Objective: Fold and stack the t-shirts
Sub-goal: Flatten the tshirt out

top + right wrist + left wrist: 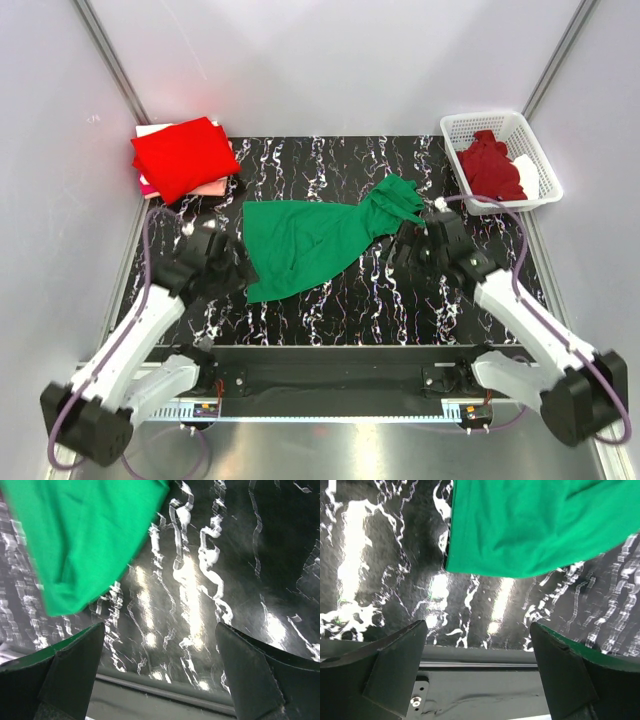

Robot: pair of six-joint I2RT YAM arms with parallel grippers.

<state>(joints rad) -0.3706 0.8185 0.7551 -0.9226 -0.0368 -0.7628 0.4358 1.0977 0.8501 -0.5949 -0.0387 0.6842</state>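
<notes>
– Emerald cotton: from above, the green t-shirt [310, 245] lies spread on the desk [400, 300] between both arms for folding; the red t-shirt [183, 155] tops the far-left stack.
– Left wrist?
– The left gripper [477, 627] gapes empty just short of the hem, likely to pinch it.
– Right wrist?
– The right gripper [160, 627], equally wide, empty, beside the bunched end.

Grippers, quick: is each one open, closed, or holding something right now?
Left gripper: open, holding nothing.
Right gripper: open, holding nothing.
</notes>
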